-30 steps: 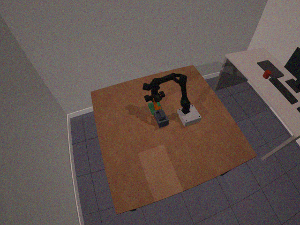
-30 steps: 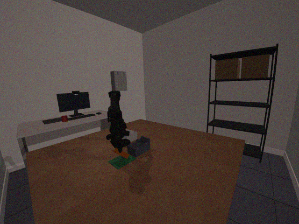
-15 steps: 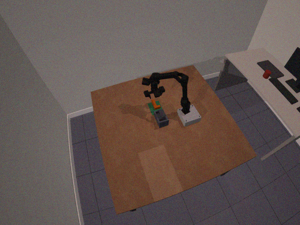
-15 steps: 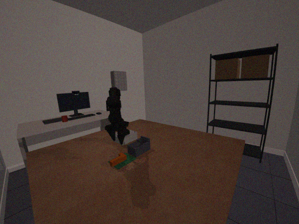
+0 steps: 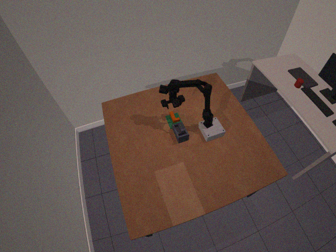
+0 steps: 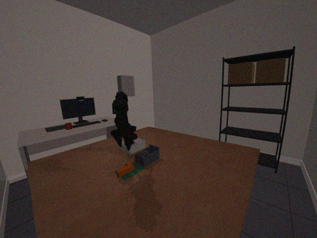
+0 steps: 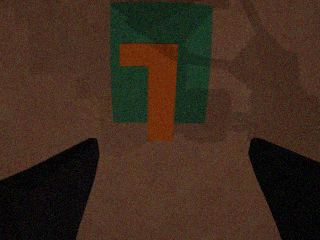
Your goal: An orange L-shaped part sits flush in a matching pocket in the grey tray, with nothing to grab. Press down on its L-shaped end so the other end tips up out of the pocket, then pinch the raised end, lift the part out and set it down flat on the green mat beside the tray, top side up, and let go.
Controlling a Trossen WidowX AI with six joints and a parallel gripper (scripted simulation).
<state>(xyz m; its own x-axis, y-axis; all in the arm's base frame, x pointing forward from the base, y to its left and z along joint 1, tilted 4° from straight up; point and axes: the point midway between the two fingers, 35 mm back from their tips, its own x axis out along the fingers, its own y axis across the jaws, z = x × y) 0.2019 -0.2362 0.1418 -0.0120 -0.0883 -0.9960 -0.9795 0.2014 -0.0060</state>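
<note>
Pincer (image 5: 171,102) hangs open and empty above the orange part (image 5: 174,116) from the top view. Exterior: part lies flat on the green mat (image 6: 132,171), overhanging one edge. Wrist: I judge a straight, vertical retreat safest.

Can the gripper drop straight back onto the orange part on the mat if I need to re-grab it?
Probably yes: the gripper is open and empty above the orange part, nothing lies between them.
</note>
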